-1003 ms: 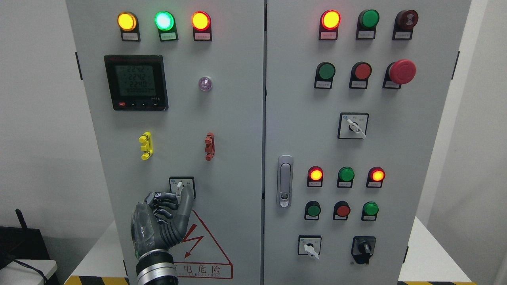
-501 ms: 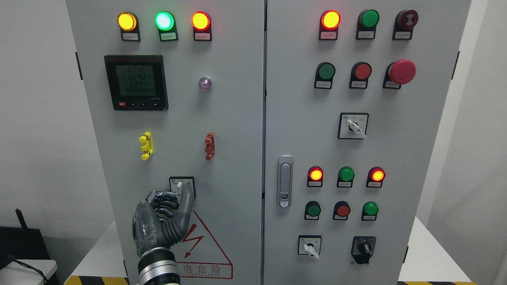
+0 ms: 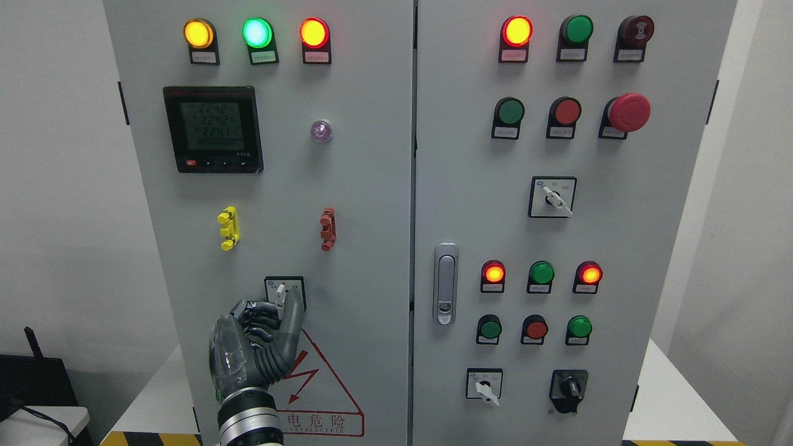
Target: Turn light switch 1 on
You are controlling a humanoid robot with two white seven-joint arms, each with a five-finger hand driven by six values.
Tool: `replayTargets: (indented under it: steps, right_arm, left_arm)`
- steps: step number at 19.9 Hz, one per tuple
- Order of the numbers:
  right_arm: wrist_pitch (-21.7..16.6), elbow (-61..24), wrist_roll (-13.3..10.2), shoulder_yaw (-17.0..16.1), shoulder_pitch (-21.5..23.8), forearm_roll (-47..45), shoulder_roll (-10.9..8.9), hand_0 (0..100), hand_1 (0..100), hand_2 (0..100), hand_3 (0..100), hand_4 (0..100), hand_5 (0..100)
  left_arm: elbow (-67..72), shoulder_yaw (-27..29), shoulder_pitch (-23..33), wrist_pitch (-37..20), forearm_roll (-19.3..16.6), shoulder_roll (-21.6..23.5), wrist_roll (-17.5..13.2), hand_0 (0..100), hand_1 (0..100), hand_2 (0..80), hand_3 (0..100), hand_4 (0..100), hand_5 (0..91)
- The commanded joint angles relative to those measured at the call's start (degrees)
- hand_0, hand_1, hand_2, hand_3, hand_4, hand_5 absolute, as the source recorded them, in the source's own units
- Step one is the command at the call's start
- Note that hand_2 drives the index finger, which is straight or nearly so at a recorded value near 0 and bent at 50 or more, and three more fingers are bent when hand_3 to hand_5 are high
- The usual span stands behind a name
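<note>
1. Reaching up from the bottom left, the left robot hand [image 3: 263, 328] is dark grey, glossy and jointed, with a ribbed metal wrist.
2. Its fingers [image 3: 257, 319] are curled narrow, the thumb extended upward beside the rotary switch [image 3: 282, 292]; whether they truly grip the lever I cannot tell.
3. That switch sits low on the left door of the matte grey cabinet [image 3: 372, 186], in a square black-framed plate.
4. Its small white lever stands nearly upright, long axis vertical, tip leaning slightly left.

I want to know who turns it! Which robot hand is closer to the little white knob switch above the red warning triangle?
Left. The left hand has its fingers at the small white rotary switch. The right hand is out of view.
</note>
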Motion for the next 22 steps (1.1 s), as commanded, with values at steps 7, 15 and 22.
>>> replayTargets:
  steps: [7, 15, 22]
  right_arm:
    - [-0.02, 0.03, -0.18, 0.0, 0.0, -1.06, 0.0, 12, 39, 0, 0, 0, 0]
    - [-0.02, -0.06, -0.18, 0.0, 0.0, -1.06, 0.0, 12, 39, 0, 0, 0, 0]
    - [-0.02, -0.06, -0.18, 0.0, 0.0, -1.06, 0.0, 12, 39, 0, 0, 0, 0]
  left_arm:
    - [0.16, -0.13, -0.03, 0.13, 0.08, 0.01, 0.02, 21, 38, 56.7, 78, 83, 79.9]
    - [0.16, -0.13, -0.03, 0.13, 0.08, 0.01, 0.02, 26, 37, 56.9, 79, 83, 80.2]
    - [0.16, -0.13, -0.03, 0.13, 0.17, 0.01, -0.07, 38, 34, 57.9, 80, 84, 80.7]
